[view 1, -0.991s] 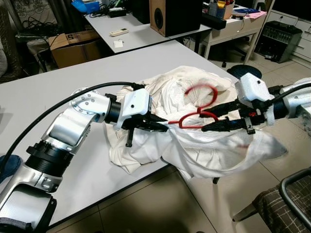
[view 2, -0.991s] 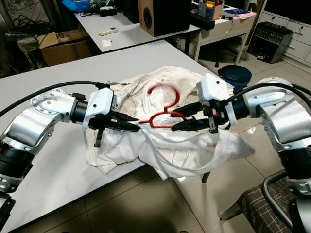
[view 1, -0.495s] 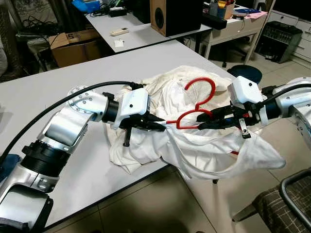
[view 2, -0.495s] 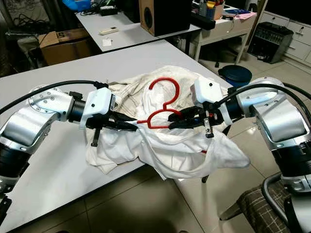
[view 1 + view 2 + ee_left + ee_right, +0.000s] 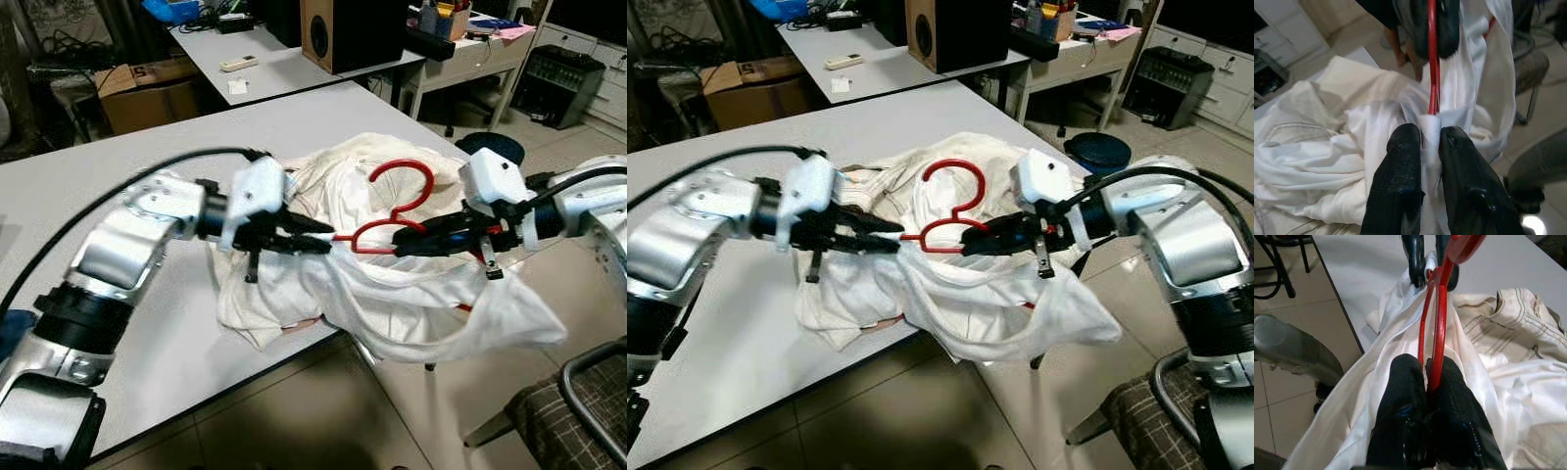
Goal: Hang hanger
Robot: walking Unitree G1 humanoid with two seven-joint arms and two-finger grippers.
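Left gripper (image 5: 1429,147): we find it pinched on white cloth (image 5: 411,304) covering one hanger end.
Right gripper (image 5: 1426,374): clamped on the red plastic hanger (image 5: 392,211).
Hanger: spans between both grippers, above the grey table (image 5: 98,196).

The left gripper (image 5: 318,235) has lifted its end of the red hanger (image 5: 397,201) slightly.

Left arm (image 5: 147,230) motion-blurred in both eye views; outline soft. Red hanger (image 5: 397,211): bar between the grippers exposed above white garment (image 5: 411,304); hook exposed. Left gripper (image 5: 1430,142) pinches a cloth-covered end, probably the hanger's tip, not visible itself. Garment's far hem drops past the table (image 5: 59,206) edge. Chair (image 5: 588,392) cut off by the frame.
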